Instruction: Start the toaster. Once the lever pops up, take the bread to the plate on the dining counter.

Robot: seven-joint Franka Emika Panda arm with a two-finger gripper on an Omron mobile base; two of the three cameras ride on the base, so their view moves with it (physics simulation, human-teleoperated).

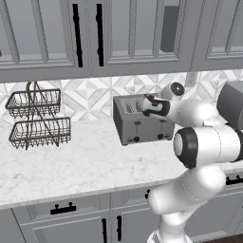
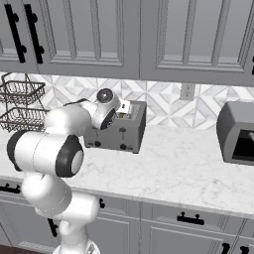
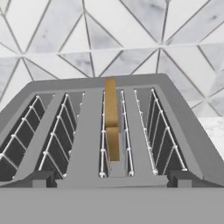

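While the arm reaches in over the toaster (image 1: pixel 141 124), you can see the gripper (image 1: pixel 151 105) poised just above its top with the jaws spread wide and nothing between them. That placement looks deliberate: the hand camera looks forward and down at a slant over the four slots, and the bread (image 3: pixel 111 119) stands on edge in the third slot from the left, lined up with the middle of the view, so the hand seems set to drop onto the slice. The toaster sits toward the back edge of the counter (image 1: pixel 71 166), close to the tiled wall, with a wire basket rack (image 1: pixel 37 116) well apart at the left end and a dark grey appliance (image 2: pixel 237 131) at the right end.

The levers look to be up, though they are small in the base views. The fingertips themselves are hard to make out, and much of the slice lies hidden inside the slot.
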